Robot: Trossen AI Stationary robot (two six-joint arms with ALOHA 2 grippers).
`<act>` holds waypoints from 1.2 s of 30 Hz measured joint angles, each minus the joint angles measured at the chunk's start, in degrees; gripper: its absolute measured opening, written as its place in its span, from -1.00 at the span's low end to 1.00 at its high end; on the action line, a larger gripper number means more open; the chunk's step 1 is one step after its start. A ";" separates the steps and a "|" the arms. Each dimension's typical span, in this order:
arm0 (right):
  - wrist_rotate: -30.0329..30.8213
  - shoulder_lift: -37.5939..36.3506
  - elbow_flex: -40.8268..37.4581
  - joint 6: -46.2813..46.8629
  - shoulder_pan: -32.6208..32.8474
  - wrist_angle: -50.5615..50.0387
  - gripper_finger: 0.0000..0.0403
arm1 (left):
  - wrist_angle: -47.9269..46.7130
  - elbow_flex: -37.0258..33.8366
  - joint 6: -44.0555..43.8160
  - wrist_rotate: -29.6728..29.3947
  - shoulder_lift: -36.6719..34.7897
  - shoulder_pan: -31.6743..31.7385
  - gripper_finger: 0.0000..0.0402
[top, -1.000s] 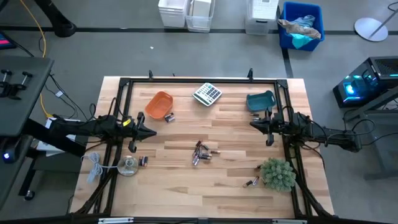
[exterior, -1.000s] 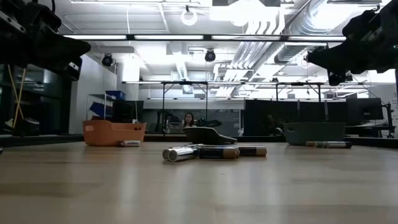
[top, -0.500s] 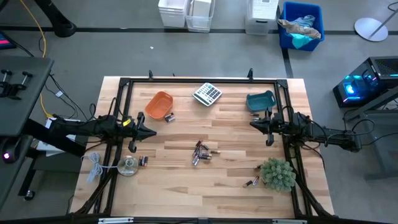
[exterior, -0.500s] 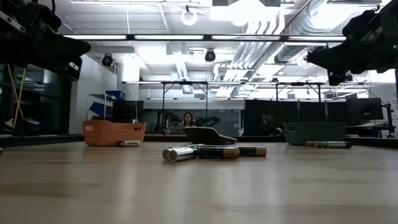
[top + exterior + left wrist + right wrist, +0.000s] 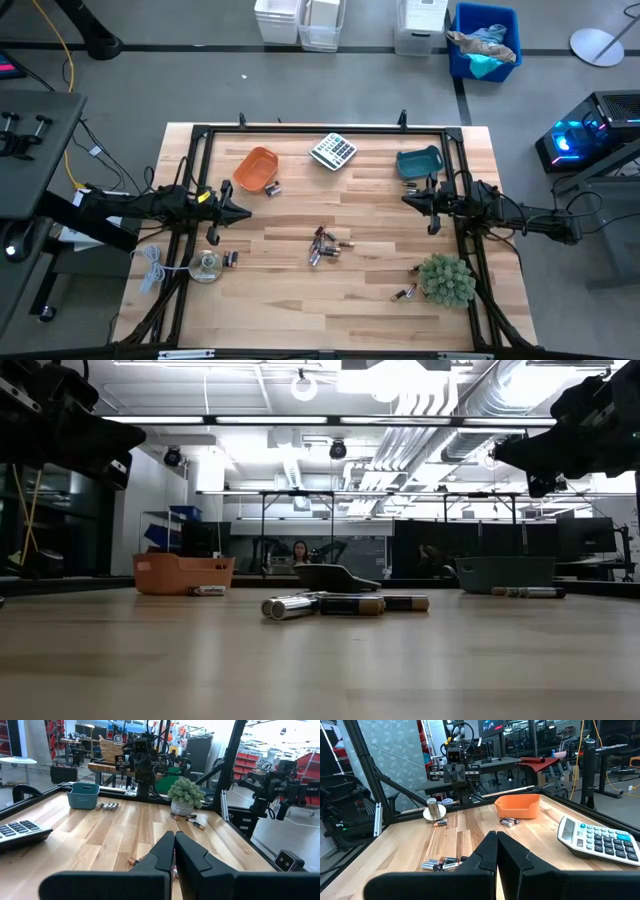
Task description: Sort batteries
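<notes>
Several batteries lie in a cluster [image 5: 325, 246] at the table's middle, seen side-on in the low view [image 5: 340, 604] and in the right wrist view [image 5: 442, 864]. Others [image 5: 404, 293] lie by the orange bowl [image 5: 272, 187], by the teal bowl [image 5: 106, 806], near the plant and near the disc object [image 5: 229, 258]. The orange bowl [image 5: 255, 168] and teal bowl [image 5: 419, 162] stand at the far side. My left gripper [image 5: 247, 212] hovers shut above the table's left part. My right gripper [image 5: 405, 199] hovers shut on the right, touching nothing.
A grey calculator [image 5: 332, 150] lies at the far middle. A small potted plant [image 5: 445, 279] stands at the near right. A clear-and-metal disc object [image 5: 206, 266] and a white cable [image 5: 150, 266] sit at the near left. A black frame [image 5: 320, 128] borders the table.
</notes>
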 joint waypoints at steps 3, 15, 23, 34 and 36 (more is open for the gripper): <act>0.01 -0.02 0.00 0.00 0.00 0.00 -1.00 | 0.02 0.00 0.02 0.00 -0.02 0.02 -0.97; 0.01 -0.01 0.00 0.00 0.01 -0.01 -1.00 | 0.02 0.02 0.00 0.00 0.00 0.00 -0.97; 0.00 -0.02 0.00 0.00 0.01 0.00 -1.00 | 0.00 0.00 0.00 0.00 -0.02 0.02 -0.97; 7.34 0.13 0.07 25.36 0.00 28.30 -1.00 | 0.01 0.00 0.00 0.00 -0.01 0.01 -0.97; 7.28 1.48 0.91 29.26 0.10 34.60 -1.00 | 0.02 0.00 0.00 0.00 -0.01 0.01 -0.97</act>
